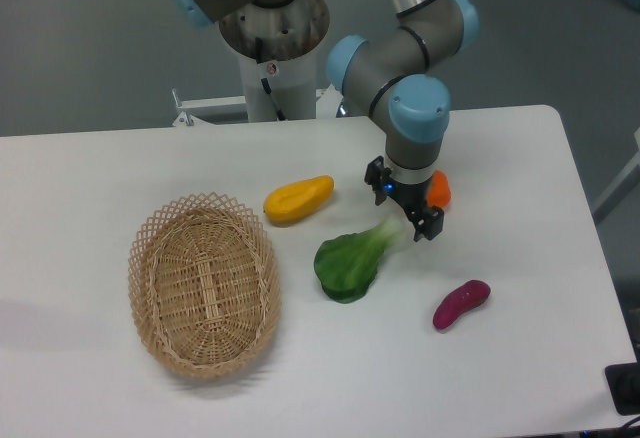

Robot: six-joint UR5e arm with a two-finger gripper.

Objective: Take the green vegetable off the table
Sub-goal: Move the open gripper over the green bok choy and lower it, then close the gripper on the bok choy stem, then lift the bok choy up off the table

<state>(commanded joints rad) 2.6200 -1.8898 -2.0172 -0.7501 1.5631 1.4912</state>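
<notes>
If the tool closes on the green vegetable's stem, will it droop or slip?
The green vegetable looks like moulded plastic, so it probably stays stiff. Its pale stem narrows under the open tool, so it might slip. The broad leafy head may tilt it downward.

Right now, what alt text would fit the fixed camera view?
An open gripper hangs over the pale stem of the green vegetable on the table, not yet gripping. A wicker basket, yellow fruit, orange piece and purple piece lie around.
</notes>
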